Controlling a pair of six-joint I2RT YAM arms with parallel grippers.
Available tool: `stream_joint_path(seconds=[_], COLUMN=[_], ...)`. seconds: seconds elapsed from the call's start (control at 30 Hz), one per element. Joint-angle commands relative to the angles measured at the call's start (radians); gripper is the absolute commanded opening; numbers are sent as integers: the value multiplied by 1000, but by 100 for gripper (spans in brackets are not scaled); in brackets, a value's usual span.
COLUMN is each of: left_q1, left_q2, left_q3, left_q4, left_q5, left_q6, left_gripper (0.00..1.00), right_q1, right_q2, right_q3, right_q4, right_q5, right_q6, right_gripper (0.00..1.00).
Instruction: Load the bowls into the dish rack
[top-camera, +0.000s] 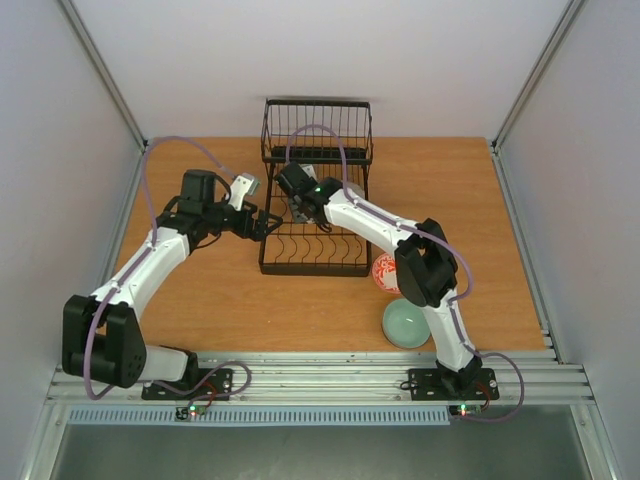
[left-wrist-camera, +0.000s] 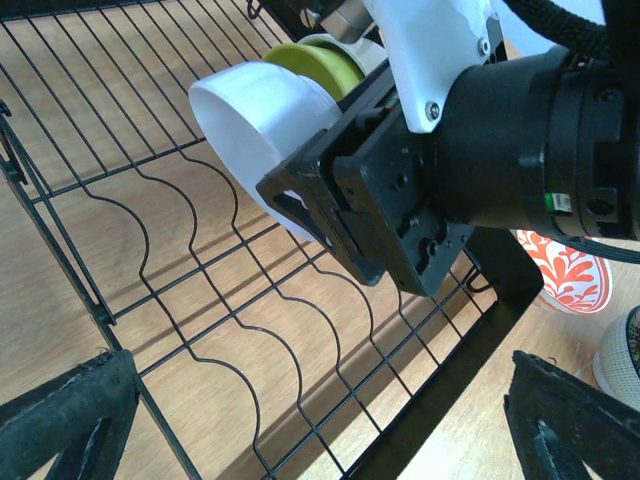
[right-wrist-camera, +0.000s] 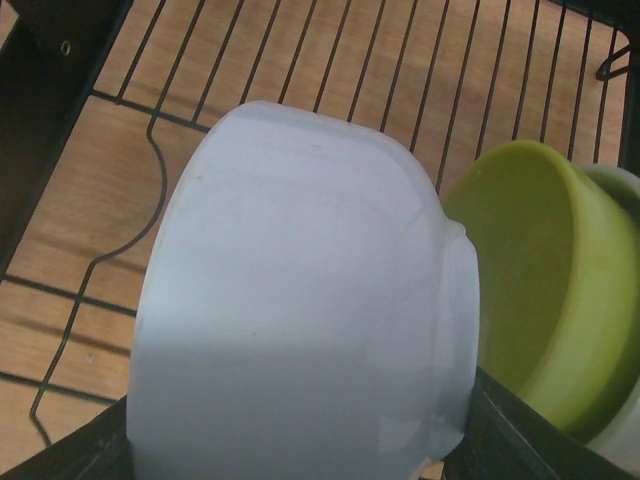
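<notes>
The wooden table (top-camera: 220, 300) carries every item, and the two arms are bolted at its near edge. The black wire dish rack (top-camera: 312, 270) is set at the middle of the far half of the table, with its taller basket section at the far end and the curved divider wires on its base nearer the arms. The right arm (top-camera: 380, 225) is stretched diagonally across the rack from the near right, while the left arm (top-camera: 150, 260) is reached in from the left side. Three bowls are seen inside the rack. The white bowl (right-wrist-camera: 300, 300) is tipped on its side above the base wires, with its foot turned toward the yellow-green bowl (right-wrist-camera: 530, 290) just beside it; whether the two touch cannot be told. A third bowl (right-wrist-camera: 628, 200), pale in colour, is seen only as a rim behind the yellow-green one. Two bowls are left on the table to the right of the rack: the pale green bowl (top-camera: 405, 323) near the front edge, and the patterned bowl (top-camera: 384, 272) between it and the rack, partly covered by the right arm. The right gripper (top-camera: 297, 210) is clamped on the white bowl. The left gripper (top-camera: 268, 225) is positioned at the left edge of the rack, with its fingers (left-wrist-camera: 65, 420) spread wide apart.
</notes>
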Motion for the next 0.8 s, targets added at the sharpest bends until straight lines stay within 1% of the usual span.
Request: stream_joint_path(seconds=[0.0, 0.33, 0.5, 0.7, 0.73, 0.77], left_q1=[1, 1, 2, 1, 1, 1], left_q2=[18, 33, 35, 38, 38, 37], left_q3=[15, 17, 18, 18, 18, 18], left_q4=[31, 32, 31, 31, 32, 31], left_q5=[13, 18, 23, 24, 23, 23], left_q6=[-3, -4, -5, -5, -5, -5], left_gripper=[99, 99, 99, 99, 99, 99], right_q1=[-4, -1, 8, 20, 21, 21], right_q2=[33, 88, 119, 145, 149, 149], right_q3=[65, 76, 71, 60, 60, 54], right_q4=[4, 15, 27, 48, 49, 52], right_q5=[56, 68, 113, 109, 107, 104], right_q6=[-20, 12, 19, 22, 23, 23], right_gripper=[1, 1, 1, 1, 2, 4])
